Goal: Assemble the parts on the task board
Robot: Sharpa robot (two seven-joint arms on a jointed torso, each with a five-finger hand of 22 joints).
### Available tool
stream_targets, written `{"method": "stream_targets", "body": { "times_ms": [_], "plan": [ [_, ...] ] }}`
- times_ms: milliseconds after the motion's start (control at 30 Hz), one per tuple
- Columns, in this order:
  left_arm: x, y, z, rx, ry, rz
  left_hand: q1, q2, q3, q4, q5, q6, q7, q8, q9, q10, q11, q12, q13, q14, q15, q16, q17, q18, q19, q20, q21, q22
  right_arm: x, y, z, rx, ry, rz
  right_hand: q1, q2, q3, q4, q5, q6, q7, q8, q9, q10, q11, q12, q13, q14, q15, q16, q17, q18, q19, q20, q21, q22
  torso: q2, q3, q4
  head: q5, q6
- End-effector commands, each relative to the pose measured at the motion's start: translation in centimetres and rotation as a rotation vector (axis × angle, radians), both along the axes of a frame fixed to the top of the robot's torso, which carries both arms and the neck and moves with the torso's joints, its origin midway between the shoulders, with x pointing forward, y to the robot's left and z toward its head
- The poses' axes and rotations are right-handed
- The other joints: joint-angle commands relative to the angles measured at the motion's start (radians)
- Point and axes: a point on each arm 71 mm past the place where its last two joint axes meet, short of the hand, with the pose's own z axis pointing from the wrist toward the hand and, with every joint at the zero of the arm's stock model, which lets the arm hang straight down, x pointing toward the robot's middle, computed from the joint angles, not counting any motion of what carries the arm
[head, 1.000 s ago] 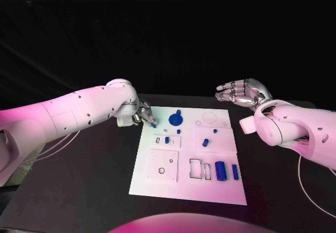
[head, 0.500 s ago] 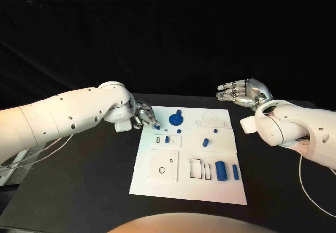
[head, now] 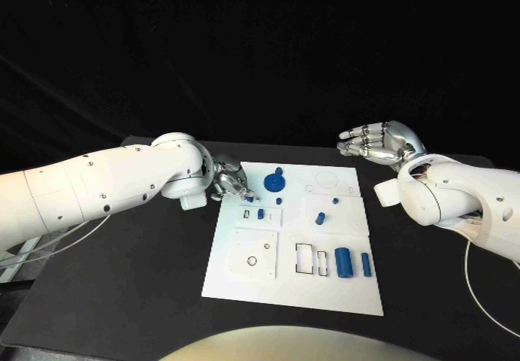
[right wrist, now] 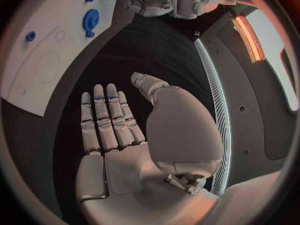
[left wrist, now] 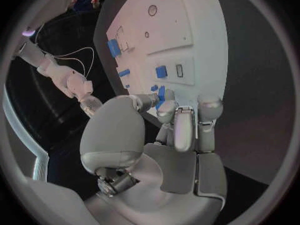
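Note:
The white task board [head: 252,282] lies in the middle of the black table. On it are a round blue disc [head: 274,181], several small blue pegs such as one [head: 320,219], and a large blue cylinder [head: 343,262] beside a thinner one [head: 365,262]. My left hand [head: 230,181] hovers at the board's far left corner. It pinches a small blue part [left wrist: 161,92] between thumb and fingers, just above the board [left wrist: 181,30]. My right hand [head: 379,143] is raised past the board's far right corner, flat and holding nothing; its fingers [right wrist: 103,117] lie straight side by side.
The board has white sub-plates with rectangular slots [head: 309,259] and round holes [head: 252,262]. Bare black table [head: 130,286] surrounds the board on both sides. White cables [head: 65,241] trail off the left edge.
My left forearm has swung in closer to the board while its hand stays at the far left corner with the blue part. The right hand has hardly moved.

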Motion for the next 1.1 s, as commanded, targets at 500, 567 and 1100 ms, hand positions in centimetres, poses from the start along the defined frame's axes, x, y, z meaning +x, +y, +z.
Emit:
{"method": "stream_targets", "body": {
  "times_ms": [500,567,1100],
  "plan": [
    [-1.0,-0.5,-1.7,0.052,-0.077,-0.041,-0.027,-0.014,0.217,-0.201,0.018,0.023,-0.005,0.009,-0.001,0.027,-0.004,0.016,0.023,0.042,-0.010,0.005,0.001,-0.020,0.024,-0.006,0.022,0.031,-0.1,0.0,-0.1,0.004,0.001,0.017,-0.009,-0.001,0.000,-0.002,-0.002,0.008,0.009,-0.005,-0.001,0.008,-0.003,-0.007,-0.001,0.005,0.001,0.004,-0.002,0.014,0.007,0.001,0.002,-0.002,0.002,-0.0010,-0.0023,0.007,-0.010],
    [-1.1,-0.4,-1.9,0.054,-0.070,-0.037,-0.028,-0.015,0.218,-0.201,0.019,0.024,-0.005,0.009,-0.001,0.028,-0.004,0.017,0.025,0.042,-0.010,0.006,0.001,-0.020,0.025,-0.006,0.024,0.033,-0.1,0.0,-0.1,0.004,0.001,0.017,-0.009,-0.001,0.000,-0.002,-0.002,0.008,0.009,-0.005,-0.001,0.008,-0.003,-0.007,-0.001,0.005,0.001,0.004,-0.002,0.014,0.007,0.001,0.002,-0.002,0.002,-0.0007,-0.0017,0.007,-0.010],
    [-1.7,-0.1,-3.4,0.080,-0.007,-0.020,-0.031,-0.016,0.221,-0.202,0.022,0.025,-0.005,0.010,-0.001,0.027,-0.005,0.014,0.021,0.042,-0.011,0.005,0.001,-0.020,0.026,-0.006,0.024,0.034,-0.1,-0.1,-0.1,0.004,0.001,0.016,-0.009,-0.001,0.000,-0.002,-0.002,0.008,0.009,-0.005,-0.001,0.008,-0.003,-0.008,-0.001,0.006,0.000,0.005,-0.002,0.014,0.008,0.001,0.003,-0.002,0.002,-0.0003,-0.0026,0.008,-0.015]
  ]
}}
